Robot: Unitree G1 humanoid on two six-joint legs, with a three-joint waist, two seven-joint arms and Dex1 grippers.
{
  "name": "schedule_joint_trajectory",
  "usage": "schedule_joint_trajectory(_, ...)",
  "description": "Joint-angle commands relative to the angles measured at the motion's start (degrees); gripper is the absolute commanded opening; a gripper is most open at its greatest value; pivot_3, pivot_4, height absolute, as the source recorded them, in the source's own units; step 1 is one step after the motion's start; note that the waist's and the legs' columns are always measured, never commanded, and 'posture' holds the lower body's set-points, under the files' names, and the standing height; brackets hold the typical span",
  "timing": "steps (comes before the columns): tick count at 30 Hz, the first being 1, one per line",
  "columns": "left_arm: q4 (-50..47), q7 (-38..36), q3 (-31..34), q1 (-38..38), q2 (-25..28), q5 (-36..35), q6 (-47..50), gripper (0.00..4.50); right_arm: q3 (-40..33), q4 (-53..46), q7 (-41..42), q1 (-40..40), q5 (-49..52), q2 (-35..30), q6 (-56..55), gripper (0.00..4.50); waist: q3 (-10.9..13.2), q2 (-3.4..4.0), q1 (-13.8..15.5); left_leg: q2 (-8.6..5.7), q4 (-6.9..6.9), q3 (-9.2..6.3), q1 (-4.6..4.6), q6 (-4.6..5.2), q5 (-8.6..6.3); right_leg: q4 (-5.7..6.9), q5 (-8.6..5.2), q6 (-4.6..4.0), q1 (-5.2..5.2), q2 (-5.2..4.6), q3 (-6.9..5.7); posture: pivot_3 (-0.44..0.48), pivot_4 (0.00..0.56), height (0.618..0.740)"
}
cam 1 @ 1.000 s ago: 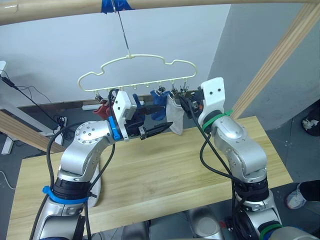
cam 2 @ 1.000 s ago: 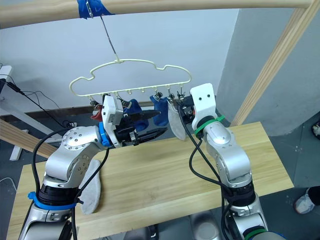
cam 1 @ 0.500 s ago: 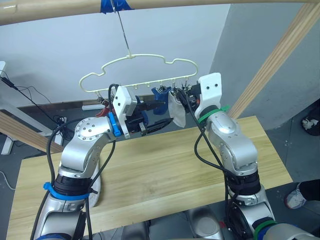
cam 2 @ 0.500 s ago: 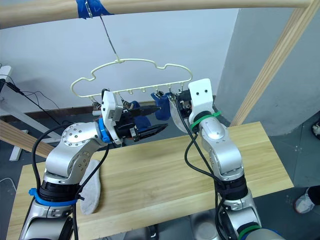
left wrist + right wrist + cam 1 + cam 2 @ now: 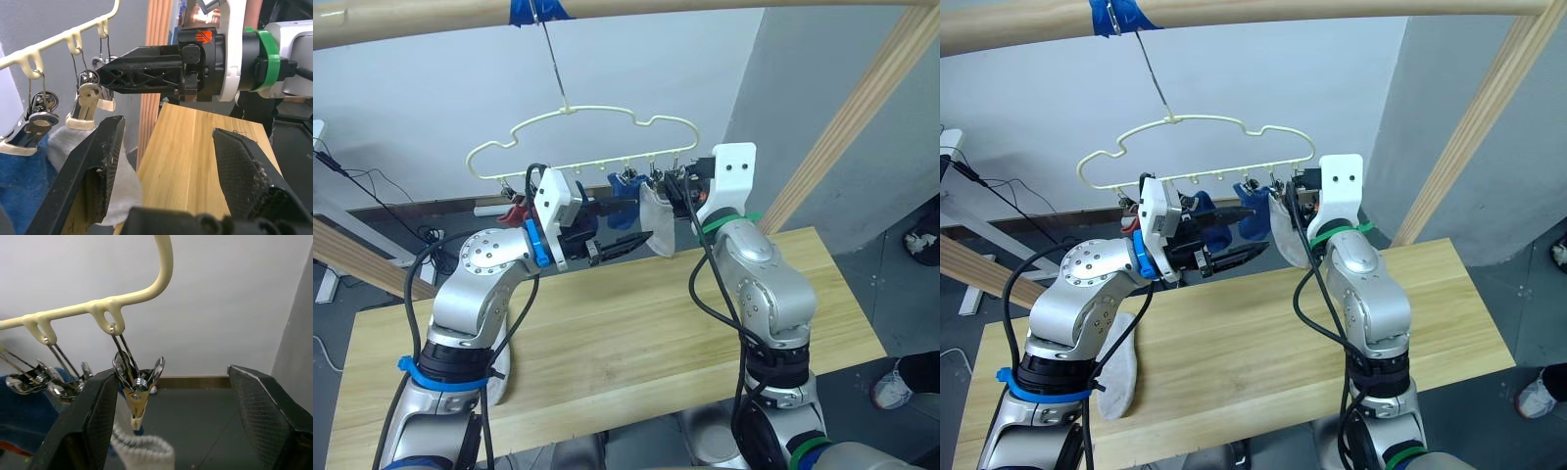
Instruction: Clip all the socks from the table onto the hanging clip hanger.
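Observation:
The pale-yellow clip hanger (image 5: pixel 579 130) hangs by its hook from a pole above the table (image 5: pixel 636 333). Clipped to its bar are a rust-red sock (image 5: pixel 513 211), a blue sock (image 5: pixel 625 210) and a light grey sock (image 5: pixel 658 227). Another grey sock (image 5: pixel 1116 377) lies on the table's left side, partly behind my left arm. My left gripper (image 5: pixel 626 225) is open and empty just under the bar, beside the hung grey sock (image 5: pixel 68 147). My right gripper (image 5: pixel 171 377) is open at the bar's right end, with the bare end clip (image 5: pixel 136 384) between its fingers in its wrist view.
A thick wooden pole (image 5: pixel 636 8) with blue tape (image 5: pixel 538 10) carries the hanger. A slanted wooden beam (image 5: pixel 857 113) rises at the right, past the table's far right corner. Cables (image 5: pixel 372 191) lie on the floor at the far left.
My right gripper has turned a little at the hanger's end clip. My left gripper rose slightly. The hung socks stay as they were.

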Motion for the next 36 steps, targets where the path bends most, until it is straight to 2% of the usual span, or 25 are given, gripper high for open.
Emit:
schedule_joint_trajectory(1, -0.59, -0.09, 0.39, -0.96, -0.10, 0.27, -1.51, 3.18, -0.30, -3.74, -1.17, -1.56, 1.53, 2.18, 1.13, 3.65, 0.00, 0.00, 0.02, 0.00, 0.00, 0.00, 0.00, 0.00, 0.00, 0.00, 0.00, 0.00, 0.00, 0.00, 0.00, -0.309, 0.239, 0.740)
schedule_joint_trajectory(12, -0.51, 0.07, 0.06, -0.94, -0.35, 0.35, -1.74, 3.18, -0.04, -3.97, -2.09, -1.75, 3.36, 2.94, 1.02, 3.65, 0.00, 0.00, -0.01, 0.00, 0.00, 0.01, 0.00, 0.00, 0.00, 0.00, 0.00, 0.00, -0.01, 0.00, 0.01, -0.312, 0.238, 0.740)
schedule_joint_trajectory(17, -0.57, 0.12, -0.01, -0.89, -0.38, 0.37, -1.68, 3.18, 0.44, -3.87, -2.26, -1.71, 4.09, 2.70, 1.19, 2.14, 0.00, 0.00, -0.01, 0.00, 0.00, 0.01, 0.00, 0.00, 0.00, 0.00, 0.00, 0.00, -0.01, 0.00, 0.00, -0.310, 0.238, 0.740)
schedule_joint_trajectory(36, -0.63, -0.01, -0.26, -0.61, -0.40, 0.74, -1.84, 3.18, 2.18, -2.12, -2.38, -3.19, 4.65, 3.46, -1.87, 2.14, -0.01, 0.01, -0.02, 0.00, 0.00, 0.00, 0.00, 0.00, 0.00, 0.02, 0.00, 0.00, -0.01, 0.00, 0.00, -0.305, 0.233, 0.740)
